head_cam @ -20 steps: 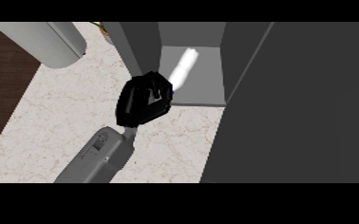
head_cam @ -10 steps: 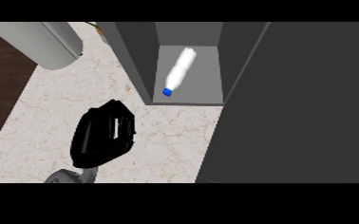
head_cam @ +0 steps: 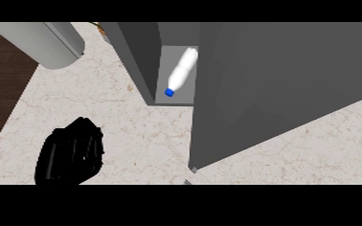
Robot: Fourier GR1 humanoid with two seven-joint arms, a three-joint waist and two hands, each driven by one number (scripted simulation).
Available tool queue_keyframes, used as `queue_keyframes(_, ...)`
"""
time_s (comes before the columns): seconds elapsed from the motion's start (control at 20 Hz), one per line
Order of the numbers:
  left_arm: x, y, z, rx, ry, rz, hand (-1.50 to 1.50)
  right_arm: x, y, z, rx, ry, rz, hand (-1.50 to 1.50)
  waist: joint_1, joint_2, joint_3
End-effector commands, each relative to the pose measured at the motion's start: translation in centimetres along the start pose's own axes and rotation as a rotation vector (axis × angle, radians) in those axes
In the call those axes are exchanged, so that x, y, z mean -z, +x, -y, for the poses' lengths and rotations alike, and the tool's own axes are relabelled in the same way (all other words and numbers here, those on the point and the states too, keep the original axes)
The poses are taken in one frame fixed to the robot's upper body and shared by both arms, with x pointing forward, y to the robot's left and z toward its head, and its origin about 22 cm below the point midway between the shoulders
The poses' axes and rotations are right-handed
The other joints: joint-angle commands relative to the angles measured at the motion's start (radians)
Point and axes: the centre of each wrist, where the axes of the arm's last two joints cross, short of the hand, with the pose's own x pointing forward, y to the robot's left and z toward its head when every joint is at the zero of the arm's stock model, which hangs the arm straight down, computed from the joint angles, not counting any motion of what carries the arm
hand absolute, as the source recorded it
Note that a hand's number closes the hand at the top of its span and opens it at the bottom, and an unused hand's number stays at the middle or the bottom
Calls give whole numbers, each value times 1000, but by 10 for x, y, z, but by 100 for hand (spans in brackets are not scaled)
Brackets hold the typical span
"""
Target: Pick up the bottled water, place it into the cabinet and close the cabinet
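Lower left of the frame: one black hand [head_cam: 69, 155] sits over the marbled counter [head_cam: 113, 110], well apart from the cabinet. By its position at the left of the view it is taken as the left hand. It appears as a dark mass; whether its fingers are straight or curled cannot be told. It holds nothing visible.

Centre to right of the frame: the grey cabinet door [head_cam: 276, 86] stands across the view, covering most of the right half. Its lower corner reaches down toward the bottom edge of the frame.

Upper centre: the cabinet [head_cam: 138, 52] interior shows as a narrow opening between the left side wall and the door. The bottled water [head_cam: 181, 72] lies on its side on the cabinet floor, blue cap pointing toward the lower left, near the front edge of the opening.

Upper left: a grey cylindrical object [head_cam: 50, 43] rests on the counter at the frame's edge, beside a dark brown strip [head_cam: 14, 81].
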Motion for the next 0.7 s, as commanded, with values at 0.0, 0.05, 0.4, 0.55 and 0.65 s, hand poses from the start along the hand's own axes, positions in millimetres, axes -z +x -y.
queue_keyframes(0.0,-10,16,-23,15,-3,-13,150,32,15,-30,-61,68,118,150,12,-1,-1)
queue_keyframes(0.05,-26,-2,-19,15,21,-6,150,37,11,-31,-72,64,129,150,9,1,-1)
queue_keyframes(0.4,-18,30,-50,7,2,16,150,73,9,-15,-77,-93,98,150,34,8,-3)
queue_keyframes(0.55,-19,20,-48,14,8,-5,150,82,3,-18,-44,-148,87,150,26,10,-2)
queue_keyframes(0.65,-30,30,-53,8,-18,3,150,94,5,4,-2,-211,59,150,45,13,-1)
